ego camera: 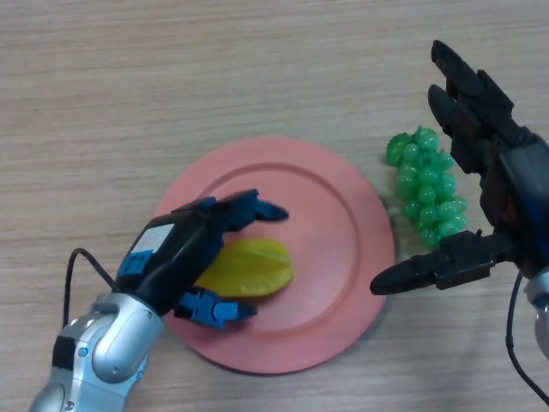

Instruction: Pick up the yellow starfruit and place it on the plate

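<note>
The yellow starfruit (253, 266) lies on the pink plate (334, 215), in its lower left part. My left hand (184, 245) reaches over the plate from the lower left, its fingers above the fruit and its thumb below it, curled loosely around the fruit's left end. Whether they press on the fruit I cannot tell. My right hand (489, 172) hangs open at the right, fingers straight, thumb pointing left near the plate's right rim, holding nothing.
A bunch of green grapes (426, 184) lies on the wooden table (171, 77) just right of the plate, between the plate and my right hand.
</note>
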Tool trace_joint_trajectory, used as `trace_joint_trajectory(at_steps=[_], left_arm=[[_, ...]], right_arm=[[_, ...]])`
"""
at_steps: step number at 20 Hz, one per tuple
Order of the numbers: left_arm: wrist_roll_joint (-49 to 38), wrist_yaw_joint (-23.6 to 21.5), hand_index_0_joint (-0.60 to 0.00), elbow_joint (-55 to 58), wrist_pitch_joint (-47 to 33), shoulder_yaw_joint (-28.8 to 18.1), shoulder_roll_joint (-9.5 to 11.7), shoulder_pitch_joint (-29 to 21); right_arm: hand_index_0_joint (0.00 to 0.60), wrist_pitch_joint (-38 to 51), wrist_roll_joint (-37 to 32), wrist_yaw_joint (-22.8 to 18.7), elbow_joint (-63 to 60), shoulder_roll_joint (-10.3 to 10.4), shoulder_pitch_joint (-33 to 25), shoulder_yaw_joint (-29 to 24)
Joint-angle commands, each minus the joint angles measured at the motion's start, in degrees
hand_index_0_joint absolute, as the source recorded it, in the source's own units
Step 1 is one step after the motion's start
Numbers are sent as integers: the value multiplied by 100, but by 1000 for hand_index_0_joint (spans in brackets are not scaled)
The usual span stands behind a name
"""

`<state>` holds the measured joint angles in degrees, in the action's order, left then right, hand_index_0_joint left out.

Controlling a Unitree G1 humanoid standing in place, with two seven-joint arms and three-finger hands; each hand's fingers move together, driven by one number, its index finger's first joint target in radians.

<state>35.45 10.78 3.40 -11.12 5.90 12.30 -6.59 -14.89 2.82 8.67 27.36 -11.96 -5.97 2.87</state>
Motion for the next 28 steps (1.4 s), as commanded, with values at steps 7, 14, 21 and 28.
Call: trace_joint_trajectory(at_steps=[7, 14, 21, 28], left_arm=[[-1143, -702, 0, 1407, -231, -1054, 490, -627], [-5826, -216, 0, 3380, 2016, -1884, 409, 79], [-5595, 197, 0, 3472, 2314, -2092, 436, 691], [-5096, 78, 0, 3143, 1839, -2091, 439, 525]], right_arm=[[0, 677, 91, -17, 187, -121, -266, -253], [0, 561, 52, 203, 504, -122, -255, -276], [0, 592, -332, 144, 774, -173, -165, -420], [0, 729, -113, 193, 716, -194, -176, -409]])
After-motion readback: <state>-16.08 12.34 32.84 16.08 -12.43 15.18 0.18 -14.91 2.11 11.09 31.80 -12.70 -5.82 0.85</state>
